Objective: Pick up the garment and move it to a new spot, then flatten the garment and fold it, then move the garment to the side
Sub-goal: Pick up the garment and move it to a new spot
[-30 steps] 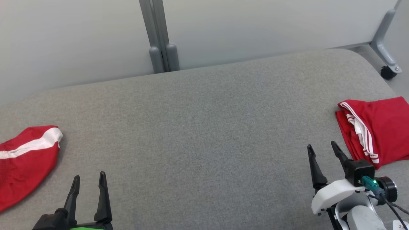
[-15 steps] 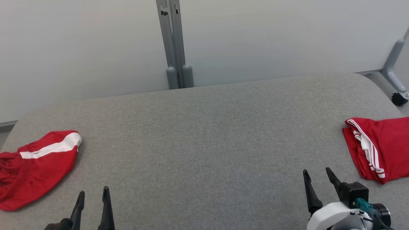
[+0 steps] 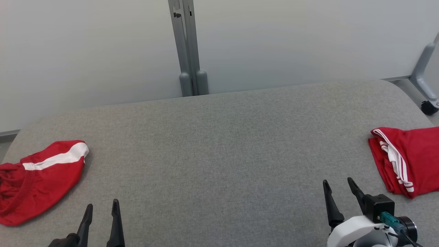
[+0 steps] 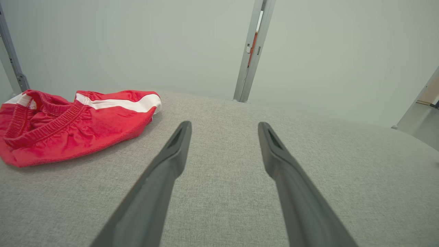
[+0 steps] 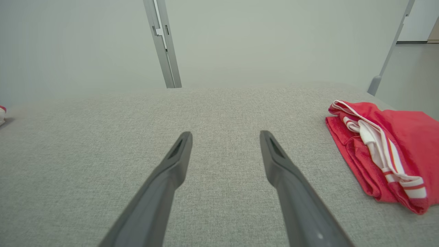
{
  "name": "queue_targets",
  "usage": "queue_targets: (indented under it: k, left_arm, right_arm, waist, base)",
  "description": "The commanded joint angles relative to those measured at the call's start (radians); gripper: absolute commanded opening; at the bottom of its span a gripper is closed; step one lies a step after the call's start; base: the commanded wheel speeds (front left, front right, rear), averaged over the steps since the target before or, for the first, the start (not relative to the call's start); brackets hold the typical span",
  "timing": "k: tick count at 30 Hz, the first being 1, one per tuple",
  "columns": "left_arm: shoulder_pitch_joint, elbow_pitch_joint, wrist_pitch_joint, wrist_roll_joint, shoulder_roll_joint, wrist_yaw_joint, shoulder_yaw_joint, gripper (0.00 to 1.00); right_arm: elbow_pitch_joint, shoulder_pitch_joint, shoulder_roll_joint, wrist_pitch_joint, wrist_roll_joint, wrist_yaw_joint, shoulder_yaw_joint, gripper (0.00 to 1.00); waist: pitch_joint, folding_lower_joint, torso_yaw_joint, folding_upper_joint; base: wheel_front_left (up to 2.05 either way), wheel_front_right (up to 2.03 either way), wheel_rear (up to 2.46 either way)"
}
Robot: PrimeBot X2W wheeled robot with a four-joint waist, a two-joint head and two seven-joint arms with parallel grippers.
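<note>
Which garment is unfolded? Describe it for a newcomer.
On the grey table, two red garments lie at opposite ends. The loose garment sits at the left end, left of the left gripper. It is a rumpled heap with one broad white band and a ribbed waistband, whereas the folded garment at the right is a flat stack with thin white stripes.

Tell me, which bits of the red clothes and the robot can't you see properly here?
- Folded red garment: in the head view and the right wrist view, the right edge cuts off its far side. Its top layer hides the inner layers.
- Crumpled red garment: in the head view, the left edge cuts it off. Its own bunching hides its full shape.
- Left gripper: in the head view, the bottom edge cuts off everything below the open jaws.
</note>
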State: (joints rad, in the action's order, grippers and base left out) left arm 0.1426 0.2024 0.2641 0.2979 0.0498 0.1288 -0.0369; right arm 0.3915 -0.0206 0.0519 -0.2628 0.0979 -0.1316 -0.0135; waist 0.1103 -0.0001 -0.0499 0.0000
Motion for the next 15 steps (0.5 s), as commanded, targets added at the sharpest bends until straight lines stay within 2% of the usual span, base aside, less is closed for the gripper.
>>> queue_targets:
  k: [1,8,15]
  left_arm:
    - [-0.011,-0.001,0.000,-0.003,0.002,0.003,-0.006,1.00]
    - [-0.014,-0.007,0.000,-0.011,0.002,0.003,-0.006,1.00]
    - [0.002,-0.008,0.000,-0.033,0.003,0.003,-0.018,1.00]
  right_arm:
    - [-0.007,0.012,0.000,-0.002,-0.008,0.002,-0.002,1.00]
    - [-0.013,0.020,0.000,-0.003,-0.013,0.002,-0.013,1.00]
    - [-0.019,0.034,0.000,-0.002,0.008,0.002,-0.026,1.00]
  waist:
    - [0.000,0.0001,0.003,0.0000]
    - [0.003,0.0001,0.065,0.0000]
    - [0.012,0.0001,0.199,0.0000]
  base:
    - [0.00,0.00,0.00]
    - [0.00,0.00,0.00]
    - [0.00,0.00,0.00]
